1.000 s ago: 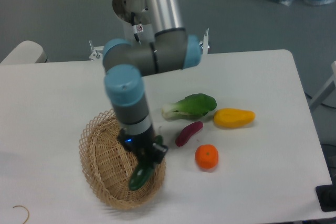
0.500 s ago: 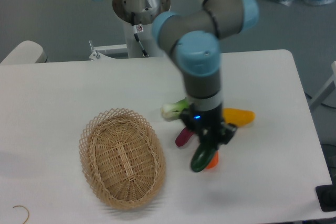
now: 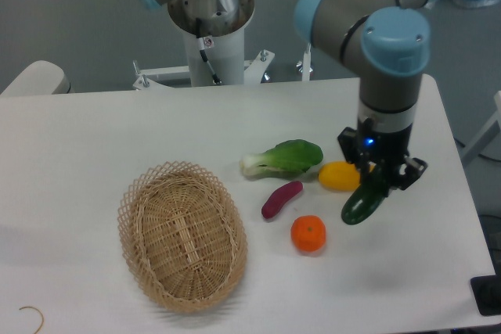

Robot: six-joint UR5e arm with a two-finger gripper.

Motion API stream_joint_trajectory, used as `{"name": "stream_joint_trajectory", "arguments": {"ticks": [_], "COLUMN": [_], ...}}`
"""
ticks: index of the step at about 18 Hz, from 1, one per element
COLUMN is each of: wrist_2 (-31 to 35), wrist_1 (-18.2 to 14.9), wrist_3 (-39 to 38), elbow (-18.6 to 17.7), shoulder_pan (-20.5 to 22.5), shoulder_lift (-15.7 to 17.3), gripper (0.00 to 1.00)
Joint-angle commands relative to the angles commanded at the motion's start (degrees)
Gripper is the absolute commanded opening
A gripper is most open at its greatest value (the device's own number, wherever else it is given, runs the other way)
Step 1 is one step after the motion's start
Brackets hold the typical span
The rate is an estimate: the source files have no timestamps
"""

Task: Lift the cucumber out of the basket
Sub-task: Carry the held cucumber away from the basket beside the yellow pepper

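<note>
My gripper [image 3: 381, 178] is shut on the dark green glossy cucumber [image 3: 362, 202], which hangs tilted above the white table to the right of the produce. The oval tan wicker basket [image 3: 182, 235] sits at the front left of the table with nothing in it, well to the left of the gripper. The cucumber's upper end is hidden between the fingers.
A leafy bok choy [image 3: 283, 157], a purple sweet potato [image 3: 281, 198], an orange [image 3: 308, 234] and a yellow fruit [image 3: 339, 176] lie between the basket and the gripper. The yellow fruit sits right beside the gripper. The table's right edge is close by.
The gripper carried the cucumber out of the basket and rightwards, past the sweet potato and orange, to the right of the yellow fruit. The basket now holds nothing.
</note>
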Motion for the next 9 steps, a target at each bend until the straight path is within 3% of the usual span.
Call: {"name": "stream_joint_trajectory", "arguments": {"ticks": [9], "wrist_2": [-0.1], "wrist_1": [0.1], "wrist_3": [-0.4], "elbow": [0.3], "shoulder_pan": [-0.6], "shoulder_lift": [-0.1], "gripper": [0.19]}}
